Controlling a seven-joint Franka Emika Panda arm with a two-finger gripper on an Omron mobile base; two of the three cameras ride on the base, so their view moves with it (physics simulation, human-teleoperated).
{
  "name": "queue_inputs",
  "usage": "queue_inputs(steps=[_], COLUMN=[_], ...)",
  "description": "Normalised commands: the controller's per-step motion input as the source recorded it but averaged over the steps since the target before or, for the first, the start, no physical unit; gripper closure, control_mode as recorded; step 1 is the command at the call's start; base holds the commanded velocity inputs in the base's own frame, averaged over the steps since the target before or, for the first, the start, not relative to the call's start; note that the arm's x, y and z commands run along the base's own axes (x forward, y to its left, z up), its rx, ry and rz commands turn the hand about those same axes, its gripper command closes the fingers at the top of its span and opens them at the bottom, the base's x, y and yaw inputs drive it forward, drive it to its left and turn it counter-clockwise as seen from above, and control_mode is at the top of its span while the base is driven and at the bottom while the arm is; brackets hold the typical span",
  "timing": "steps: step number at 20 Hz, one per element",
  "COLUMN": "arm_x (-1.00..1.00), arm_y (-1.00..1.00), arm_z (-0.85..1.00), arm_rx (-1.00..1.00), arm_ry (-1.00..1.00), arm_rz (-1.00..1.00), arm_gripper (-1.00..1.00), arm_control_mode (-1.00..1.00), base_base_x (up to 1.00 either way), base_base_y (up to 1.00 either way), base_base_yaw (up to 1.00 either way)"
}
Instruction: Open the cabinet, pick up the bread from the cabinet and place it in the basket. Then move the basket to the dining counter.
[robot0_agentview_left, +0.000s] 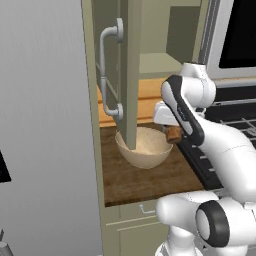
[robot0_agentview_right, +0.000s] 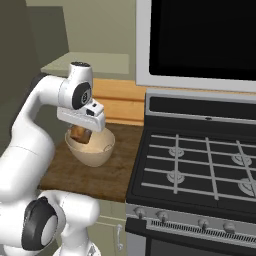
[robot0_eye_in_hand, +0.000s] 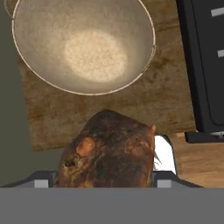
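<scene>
White arm bent low over the basket (robot0_agentview_left: 145, 150), pincer (robot0_agentview_left: 173, 134) pointing down, clamped wide around the bread (robot0_eye_in_hand: 107, 151).

**Hidden and cut-off parts**

In the left base view, the open cabinet (robot0_agentview_left: 131, 60) door runs out past the top edge and stands in front of the basket (robot0_agentview_left: 150, 152), covering part of its far rim. The arm covers only part of the bread (robot0_agentview_left: 174, 134) (most of it shows as a brown block). In the hand view the gripper (robot0_eye_in_hand: 105, 177) fingers show on either side of the loaf, touching its sides, and the basket's (robot0_eye_in_hand: 83, 46) rim is cut by the top edge. The stove (robot0_agentview_right: 200, 165) runs off the right edge of the right base view.
</scene>
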Motion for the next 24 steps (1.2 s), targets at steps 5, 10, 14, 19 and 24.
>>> queue_inputs(steps=[5,10,14,19,24], arm_x=[0.08,0.06,0.16,0.41,0.55], arm_y=[0.03,0.33,0.14,0.0,0.01], arm_z=[-0.14,-0.63,-0.49,-0.07,-0.08], arm_rx=[0.0,0.0,0.02,0.01,0.0], arm_ry=[0.13,-0.07,-0.22,-0.05,0.0], arm_rz=[0.0,0.01,0.02,0.0,0.0], arm_gripper=[1.0,1.0,1.0,1.0,1.0], arm_control_mode=[-1.0,-1.0,-1.0,-1.0,-1.0], base_base_x=[0.0,0.0,0.0,0.0,0.0], base_base_y=[0.0,0.0,0.0,0.0,0.0], base_base_yaw=[0.0,0.0,0.0,0.0,0.0])
